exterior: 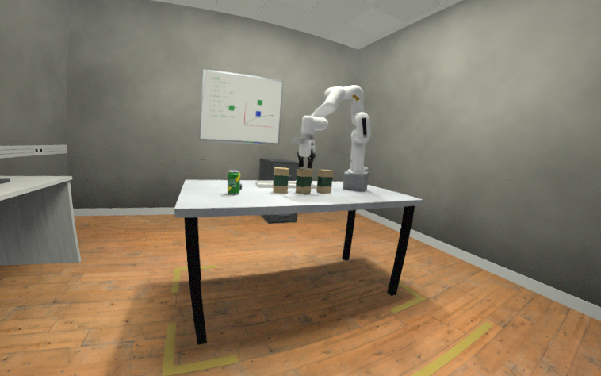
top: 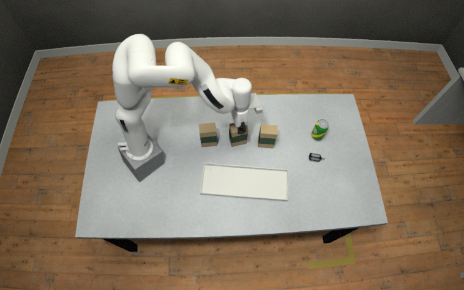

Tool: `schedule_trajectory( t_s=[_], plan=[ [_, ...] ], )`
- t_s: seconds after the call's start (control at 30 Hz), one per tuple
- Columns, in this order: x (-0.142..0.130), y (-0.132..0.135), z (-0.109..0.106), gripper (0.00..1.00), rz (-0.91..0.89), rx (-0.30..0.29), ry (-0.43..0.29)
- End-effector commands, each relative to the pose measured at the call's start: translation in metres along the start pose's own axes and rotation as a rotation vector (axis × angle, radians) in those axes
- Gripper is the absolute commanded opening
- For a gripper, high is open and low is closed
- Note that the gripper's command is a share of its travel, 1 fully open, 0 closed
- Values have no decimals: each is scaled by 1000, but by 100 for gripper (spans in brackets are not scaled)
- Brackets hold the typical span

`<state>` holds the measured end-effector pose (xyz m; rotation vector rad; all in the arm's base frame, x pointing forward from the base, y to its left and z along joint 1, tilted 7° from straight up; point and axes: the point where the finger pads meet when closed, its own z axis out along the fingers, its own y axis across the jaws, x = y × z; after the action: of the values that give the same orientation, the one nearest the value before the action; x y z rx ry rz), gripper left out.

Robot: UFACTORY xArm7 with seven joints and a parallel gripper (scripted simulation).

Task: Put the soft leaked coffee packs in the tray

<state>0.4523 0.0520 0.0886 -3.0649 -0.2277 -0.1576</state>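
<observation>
Three tan coffee packs with a green band stand upright in a row on the grey table [top: 175,201]. The left pack [top: 207,134] [exterior: 324,180], the middle pack [top: 237,136] [exterior: 304,180] and the right pack [top: 267,136] [exterior: 281,179] stand apart from each other. My gripper [top: 241,128] [exterior: 305,163] is open and points down just above the top of the middle pack, touching nothing. The white tray [top: 244,182] lies empty in front of the row.
A green soda can [top: 319,129] [exterior: 233,182] stands to the right of the packs. A small black clip [top: 315,157] lies in front of it. The arm's base [top: 141,158] stands on the table's left part.
</observation>
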Motion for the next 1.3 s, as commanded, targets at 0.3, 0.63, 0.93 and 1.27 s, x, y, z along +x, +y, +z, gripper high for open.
schedule_trajectory(
  t_s=[0.3, 0.63, 0.93, 1.27],
  plan=[
    [3, 0, -1, 86, 0, -1, 4],
    [3, 0, 0, 86, 0, -1, 4],
    [3, 0, 8, 86, 0, -1, 4],
    [3, 0, 30, 86, 0, -1, 4]
  ],
)
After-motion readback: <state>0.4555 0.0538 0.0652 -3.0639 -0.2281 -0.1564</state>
